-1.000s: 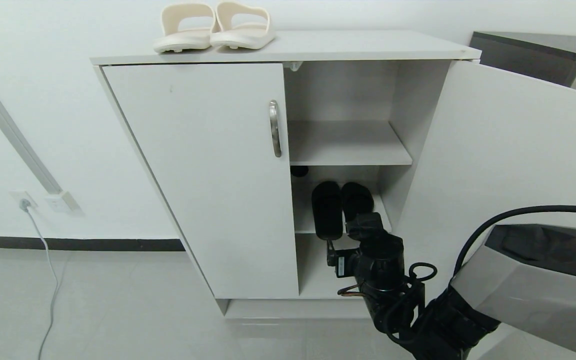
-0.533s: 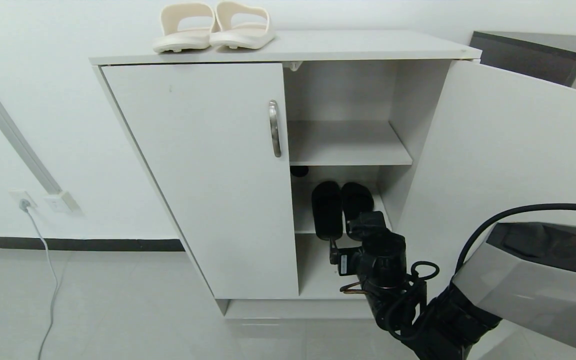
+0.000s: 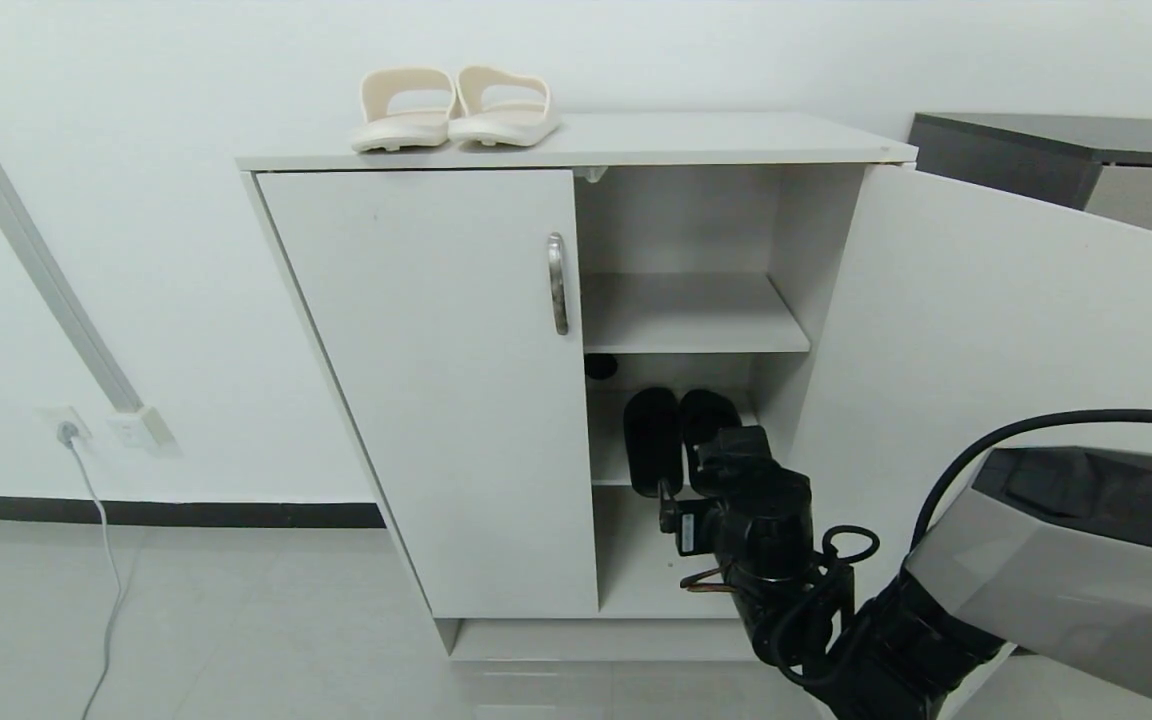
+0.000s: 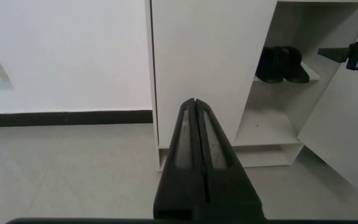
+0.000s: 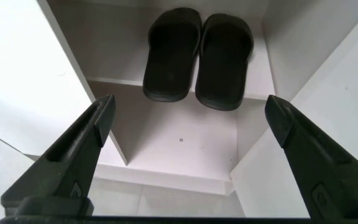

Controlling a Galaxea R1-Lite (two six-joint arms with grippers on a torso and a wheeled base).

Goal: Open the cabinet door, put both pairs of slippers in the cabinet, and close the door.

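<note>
The white cabinet (image 3: 716, 135) has its right door (image 3: 986, 350) swung open and its left door (image 3: 436, 380) closed. A black pair of slippers (image 3: 676, 430) lies side by side on the middle shelf, toes inward, as the right wrist view (image 5: 197, 56) also shows. A cream pair of slippers (image 3: 456, 110) sits on the cabinet top at the left. My right gripper (image 5: 190, 106) hangs open just in front of the black slippers (image 4: 281, 65), holding nothing. My left gripper (image 4: 193, 102) is shut and empty, low above the floor, facing the closed left door.
The upper shelf (image 3: 686, 315) and the bottom compartment (image 3: 636, 570) are bare. A wall socket with a hanging cable (image 3: 66, 432) and a slanted grey conduit (image 3: 36, 260) are at the left. A dark grey unit (image 3: 1056, 150) stands behind the open door.
The whole head picture has shifted, with the cabinet now smaller and lower, so the camera has moved. The right gripper stays open in front of the black slippers.
</note>
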